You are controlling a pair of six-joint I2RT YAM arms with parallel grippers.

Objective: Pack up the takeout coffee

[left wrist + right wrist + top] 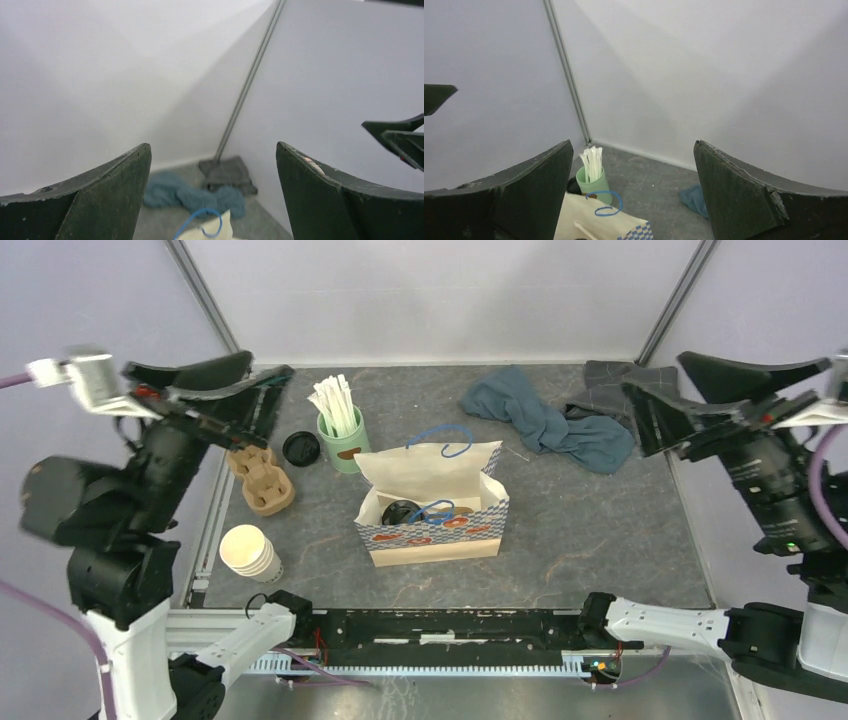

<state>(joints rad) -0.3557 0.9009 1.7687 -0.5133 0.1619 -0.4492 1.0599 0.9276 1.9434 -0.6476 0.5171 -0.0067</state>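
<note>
Top external: takeout coffee (400,512) sits inside the open paper bag (432,540) at frame centre; only its black lid shows, left of the blue handle. Left gripper (268,365) is raised at upper left, jaws spread wide and empty. Right gripper (653,372) is at upper right, also wide and empty. Green mug (342,448), loose lid (301,448), cup carrier (262,480) and cream cup stack (250,552) are left of the bag.
Left wrist: fingers well apart, nothing between; blue cloth (192,196) at bottom centre.
Right wrist: fingers well apart, nothing between; mug and bag top at lower left.
</note>
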